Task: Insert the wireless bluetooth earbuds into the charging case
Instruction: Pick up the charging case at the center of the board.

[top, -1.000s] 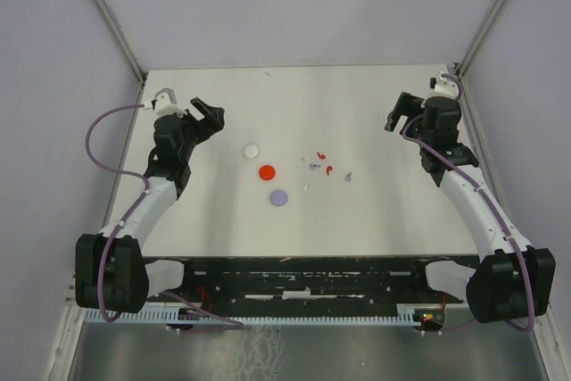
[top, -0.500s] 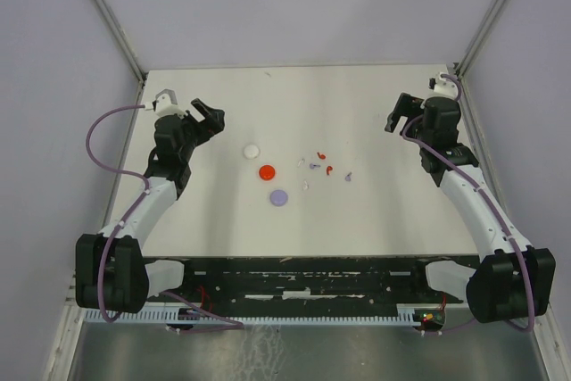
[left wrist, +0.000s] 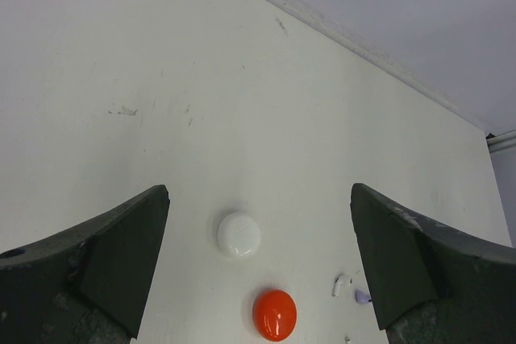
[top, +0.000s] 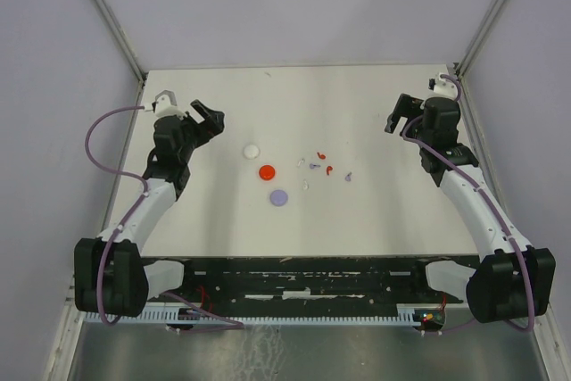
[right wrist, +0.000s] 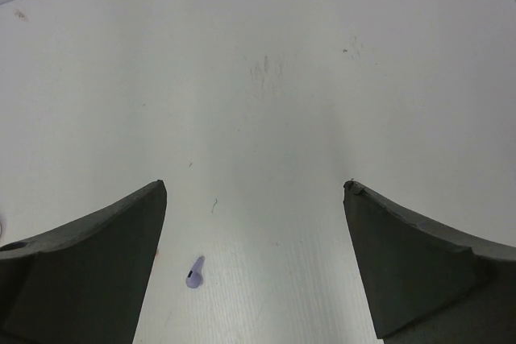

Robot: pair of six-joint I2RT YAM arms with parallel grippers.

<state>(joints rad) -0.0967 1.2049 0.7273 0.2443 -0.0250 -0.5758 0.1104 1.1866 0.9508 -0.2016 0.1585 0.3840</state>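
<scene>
A white table (top: 375,211) sits between pale walls. The left gripper (top: 211,116) and right gripper (top: 399,111) hang over its sides, fingers spread wide, holding nothing. Three round discs (top: 267,172) lie mid-table. Just right of them lie the earbuds (top: 329,169), well apart from both grippers, too tiny to see clearly.

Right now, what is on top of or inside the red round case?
Nothing rests on the red case. It shows only a smooth closed dome, so its inside is hidden.
</scene>
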